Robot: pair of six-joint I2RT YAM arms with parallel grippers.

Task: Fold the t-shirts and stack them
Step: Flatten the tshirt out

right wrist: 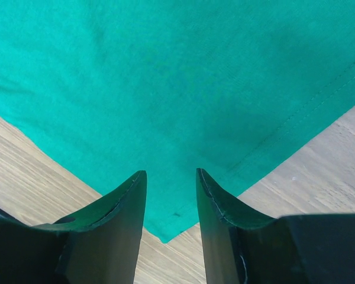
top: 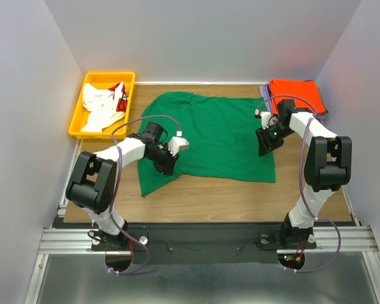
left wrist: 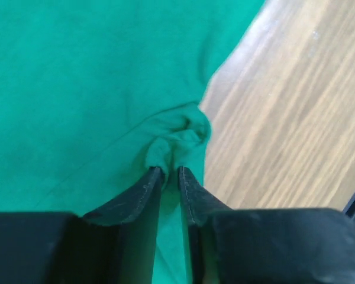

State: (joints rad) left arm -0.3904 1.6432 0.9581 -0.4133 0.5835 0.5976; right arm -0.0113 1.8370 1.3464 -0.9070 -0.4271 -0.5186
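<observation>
Green t-shirt (top: 215, 136) lies between my tools: left tool (left wrist: 170, 170) pinching its bunched edge, right tool (right wrist: 171, 173) parted over its corner.

Wooden tabletop (top: 202, 199); plain white walls (top: 202, 38); aluminium rail (top: 66, 239) near edge.

- No text, label, brand, number or sign is legible in any of the three views.
- The red marking (top: 118, 88) on the white t-shirts (top: 103, 104) in the yellow bin (top: 76, 124), beyond the left gripper, is too small to read.
</observation>
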